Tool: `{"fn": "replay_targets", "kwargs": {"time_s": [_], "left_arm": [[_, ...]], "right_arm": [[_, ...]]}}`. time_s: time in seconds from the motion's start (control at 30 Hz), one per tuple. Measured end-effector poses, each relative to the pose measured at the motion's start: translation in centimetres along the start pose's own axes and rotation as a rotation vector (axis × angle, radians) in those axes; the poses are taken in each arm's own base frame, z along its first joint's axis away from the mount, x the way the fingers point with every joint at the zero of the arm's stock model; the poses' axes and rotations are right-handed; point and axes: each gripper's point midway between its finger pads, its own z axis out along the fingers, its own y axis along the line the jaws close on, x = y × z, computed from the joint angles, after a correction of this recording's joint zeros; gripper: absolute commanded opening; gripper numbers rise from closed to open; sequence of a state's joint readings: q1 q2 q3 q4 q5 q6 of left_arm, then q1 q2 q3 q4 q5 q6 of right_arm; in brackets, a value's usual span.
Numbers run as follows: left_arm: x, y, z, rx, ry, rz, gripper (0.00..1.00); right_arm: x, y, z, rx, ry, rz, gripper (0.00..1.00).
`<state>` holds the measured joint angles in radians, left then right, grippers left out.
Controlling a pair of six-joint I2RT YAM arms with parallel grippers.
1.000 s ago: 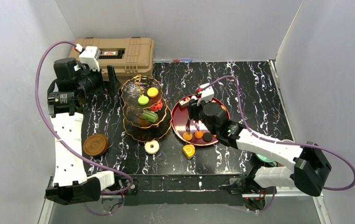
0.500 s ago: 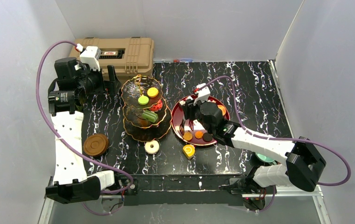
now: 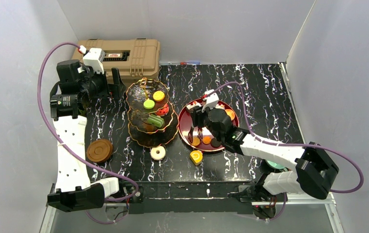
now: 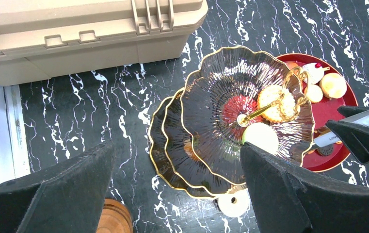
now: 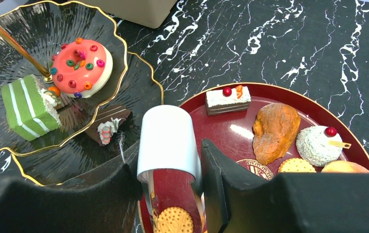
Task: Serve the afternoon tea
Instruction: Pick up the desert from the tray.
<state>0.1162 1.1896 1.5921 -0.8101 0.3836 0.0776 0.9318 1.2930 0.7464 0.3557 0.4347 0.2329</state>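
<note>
Plainly the right gripper (image 5: 170, 155) is clamped on a pair of silvery serving tongs. Its two dark fingers press the tongs' sides from left and right, and the jaws stand about half apart to take their width.

The tongs look light and stiff, with a smooth, rounded bend, so they are probably slippery and apt to swivel if tipped fast. I judge the best hold to be across the two arms, low enough that both pads bear flat on them — much as they are held now. A pinch on the bend alone would be less sure. They need a gentle set-down.

Their outside is silvery. The gap between their two arms shows the red plate behind.

Directly beneath the fingers lies the red plate (image 5: 269, 87), with a round biscuit (image 5: 172, 221) in view between the tongs' arms. Left of the gripper is the three-tier stand (image 5: 119, 48), carrying a pink donut (image 5: 80, 65) and a green striped cake (image 5: 27, 107).

The left gripper (image 4: 176, 148) hangs wide open and empty, with the stand below it and the tan case (image 4: 90, 34) beyond its fingertips.
</note>
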Motion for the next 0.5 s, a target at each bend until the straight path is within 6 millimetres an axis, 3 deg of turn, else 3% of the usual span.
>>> {"fn": "replay_targets", "kwargs": {"time_s": [0.33, 0.5], "left_arm": [[0.0, 0.02, 0.0, -0.001, 0.0, 0.0, 0.99], [0.0, 0.02, 0.0, -0.001, 0.0, 0.0, 0.99]], "right_arm": [[0.48, 0.38, -0.24, -0.028, 0.0, 0.024, 0.52], [0.7, 0.38, -0.77, -0.041, -0.002, 0.035, 0.39]]}}
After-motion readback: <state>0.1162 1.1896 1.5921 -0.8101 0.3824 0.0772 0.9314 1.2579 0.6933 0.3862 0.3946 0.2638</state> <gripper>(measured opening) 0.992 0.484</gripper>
